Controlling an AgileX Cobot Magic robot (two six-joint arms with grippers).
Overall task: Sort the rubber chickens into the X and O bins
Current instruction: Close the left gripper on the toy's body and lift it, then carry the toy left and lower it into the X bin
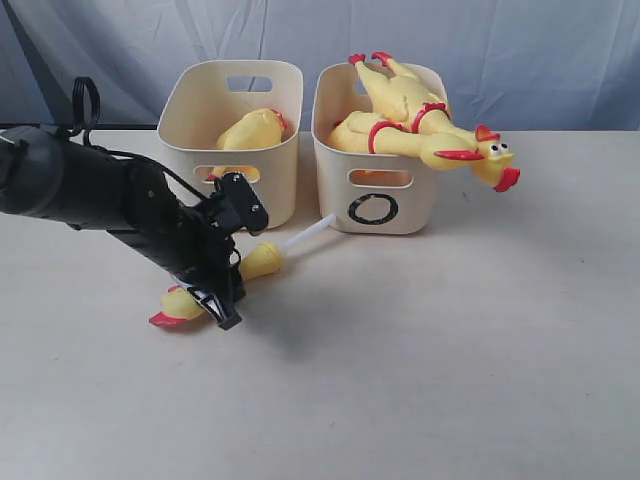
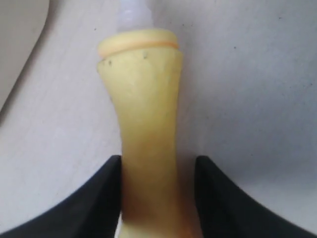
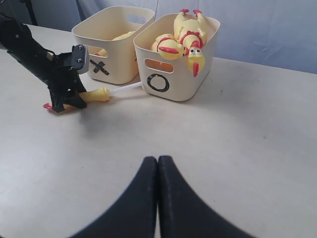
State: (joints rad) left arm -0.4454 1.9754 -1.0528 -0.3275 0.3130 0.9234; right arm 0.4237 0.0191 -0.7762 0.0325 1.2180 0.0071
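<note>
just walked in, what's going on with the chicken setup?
The left gripper is down on the table, jaws either side of the chicken head and neck with the white stick, near the X bin. Whether it is pinched firmly is not clear. The right gripper is shut and empty above the table. One chicken lies in the X bin. A pile of chickens fills the O bin, one head hanging over its rim.

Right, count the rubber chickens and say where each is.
4 rubber chickens: one in the X bin, two piled in the O bin, one's head over its rim, and the head and neck piece on the table inside the left gripper. More may be hidden.
</note>
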